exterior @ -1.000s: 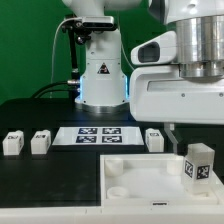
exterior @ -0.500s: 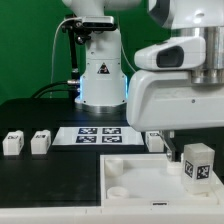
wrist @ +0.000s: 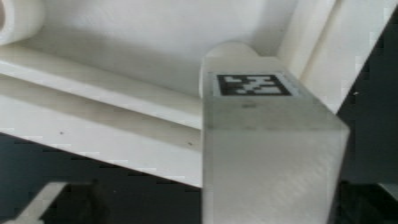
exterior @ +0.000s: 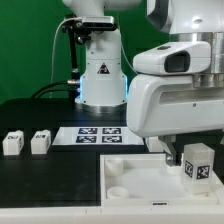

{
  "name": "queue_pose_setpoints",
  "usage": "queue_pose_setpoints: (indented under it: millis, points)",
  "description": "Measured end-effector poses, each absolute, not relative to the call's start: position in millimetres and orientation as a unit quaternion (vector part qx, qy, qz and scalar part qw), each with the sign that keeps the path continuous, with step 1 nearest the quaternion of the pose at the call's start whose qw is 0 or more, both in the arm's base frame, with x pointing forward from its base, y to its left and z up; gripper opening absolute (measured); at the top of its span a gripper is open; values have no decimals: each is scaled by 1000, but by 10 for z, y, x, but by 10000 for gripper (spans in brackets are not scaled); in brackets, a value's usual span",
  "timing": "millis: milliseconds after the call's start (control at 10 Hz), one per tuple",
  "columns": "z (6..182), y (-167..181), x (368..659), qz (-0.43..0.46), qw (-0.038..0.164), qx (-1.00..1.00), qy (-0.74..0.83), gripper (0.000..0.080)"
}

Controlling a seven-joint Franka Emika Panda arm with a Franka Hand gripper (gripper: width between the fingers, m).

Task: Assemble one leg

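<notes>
One leg (exterior: 198, 166), a stubby white block with a black-and-white tag, stands upright on the large white panel (exterior: 128, 186) at the exterior view's right. In the wrist view this leg (wrist: 267, 150) fills the middle, tag facing the camera. My gripper (wrist: 214, 212) is low over it, jaws open on either side, with a dark gap between one finger (wrist: 50, 205) and the leg. In the exterior view one dark finger (exterior: 167, 151) hangs just left of the leg. Two more legs (exterior: 12, 143) (exterior: 40, 143) lie on the black table at the left.
The marker board (exterior: 97, 133) lies flat in front of the arm's base (exterior: 100, 75). The panel's raised rim (wrist: 98, 95) runs beside the leg in the wrist view. The arm's white body fills the exterior view's upper right and hides the table behind it.
The arm has come down and shifted toward the exterior view's left. It now covers the leg that lay right of the marker board. The upright leg has not moved.
</notes>
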State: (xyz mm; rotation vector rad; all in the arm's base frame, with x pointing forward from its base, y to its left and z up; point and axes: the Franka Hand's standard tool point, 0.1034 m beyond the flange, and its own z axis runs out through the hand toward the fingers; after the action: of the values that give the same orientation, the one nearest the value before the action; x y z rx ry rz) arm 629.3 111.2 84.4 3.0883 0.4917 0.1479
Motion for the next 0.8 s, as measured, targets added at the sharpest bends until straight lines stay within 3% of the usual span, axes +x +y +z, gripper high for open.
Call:
queue_pose_setpoints:
  millis: [200,500,600,700,800]
  points:
    - [820,1069,6223,-7,-2,990,141,649]
    - [807,1025,6233,-9,-1,993,114,649]
    - [806,1014,6235,-9,-1,994,113,521]
    - [806,1019,6234,-9,-2,997,74,521]
    - [806,1021,6234,-9,-1,1000,9,382]
